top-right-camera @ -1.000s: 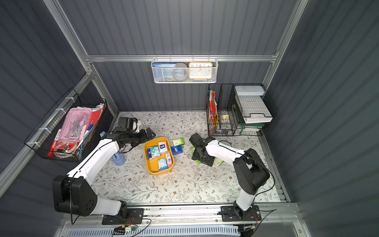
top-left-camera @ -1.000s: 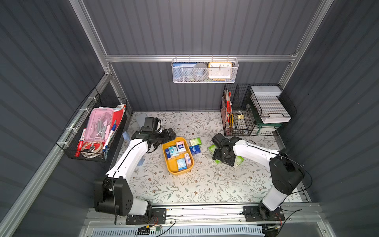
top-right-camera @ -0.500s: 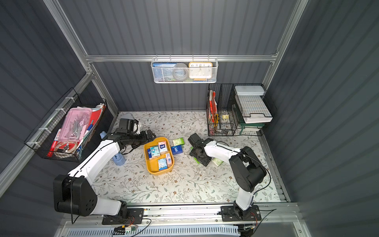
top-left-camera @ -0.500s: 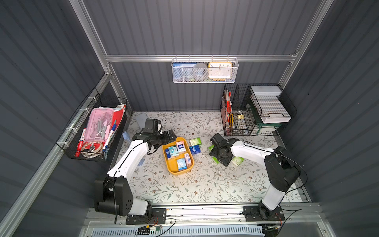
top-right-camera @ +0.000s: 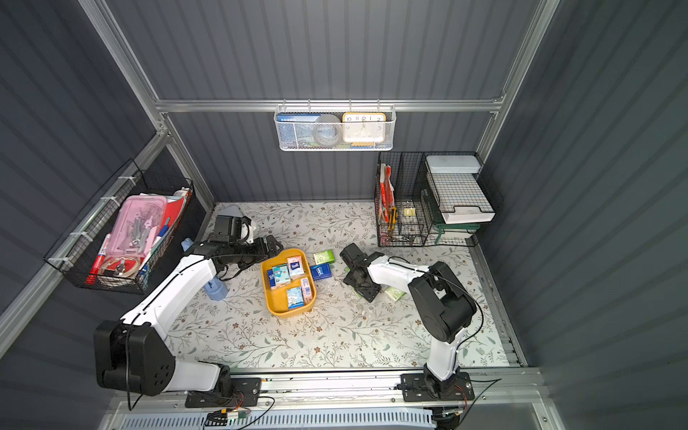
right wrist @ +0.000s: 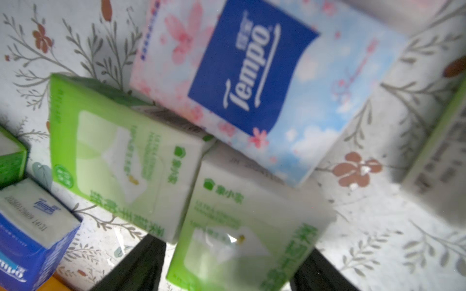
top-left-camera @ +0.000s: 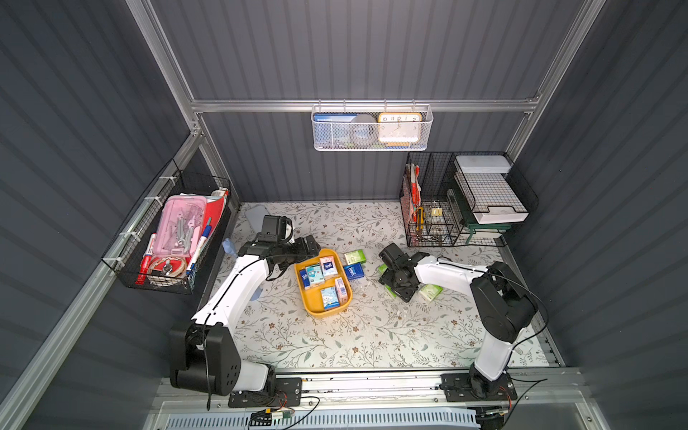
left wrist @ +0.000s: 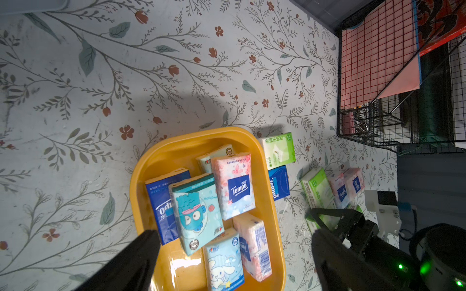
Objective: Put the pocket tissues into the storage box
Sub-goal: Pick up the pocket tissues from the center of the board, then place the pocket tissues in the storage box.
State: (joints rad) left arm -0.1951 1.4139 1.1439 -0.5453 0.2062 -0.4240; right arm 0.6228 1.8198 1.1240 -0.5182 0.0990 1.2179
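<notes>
**Your right end effector is straddling a green plastic-wrapped tissue packet on the floral-patterned surface.**

Its black fingers are sitting on either side of that packet, but you cannot tell whether they are pinching it. A pink-and-blue packet and a second green packet are lying just beyond it. The shallow mustard-yellow plastic storage box is standing near, between the two arms, and is holding several packets. A dark blue packet is lying just beside its rim. Your left end effector is hovering over the box with its jaws spread wide. Since a second ago, the right end effector has been edging slightly toward the box, while the left arm is staying put.
</notes>
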